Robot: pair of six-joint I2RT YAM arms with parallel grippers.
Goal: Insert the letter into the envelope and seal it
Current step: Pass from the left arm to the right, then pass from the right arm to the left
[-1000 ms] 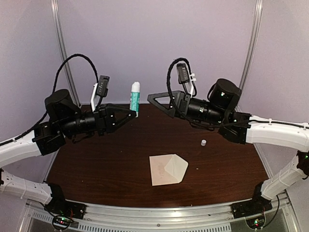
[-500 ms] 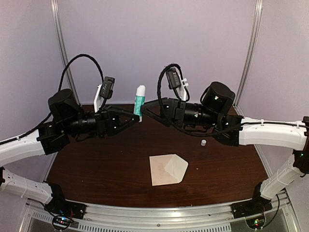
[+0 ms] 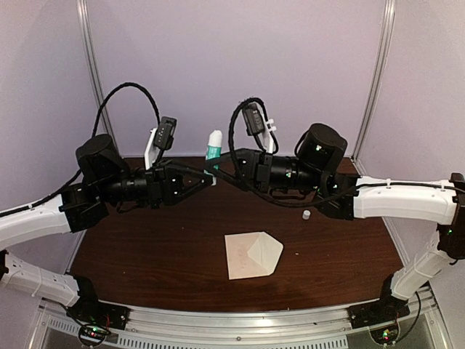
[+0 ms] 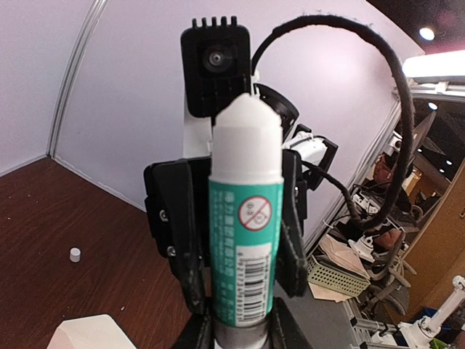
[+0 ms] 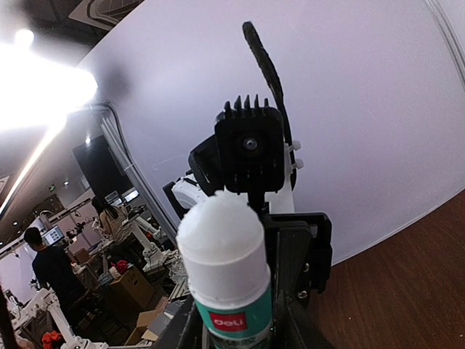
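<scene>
Envelope (image 3: 252, 254): flat on the table (image 3: 145, 247), near centre, pointed end to the right; contents not visible.
Left fingers (image 3: 190, 174): clamped on the base of the upright glue stick (image 4: 245, 240), far centre.
Right fingers (image 4: 290, 225): flank the stick; contact unclear.

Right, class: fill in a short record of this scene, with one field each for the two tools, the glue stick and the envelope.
left tool: shut on the glue stick at its base
right tool: jaws flank the stick's body; contact unclear
glue stick: upright, between both tools, at the table's far side
envelope: flat on the table, near the middle, pointed flap toward the right, untouched
</scene>
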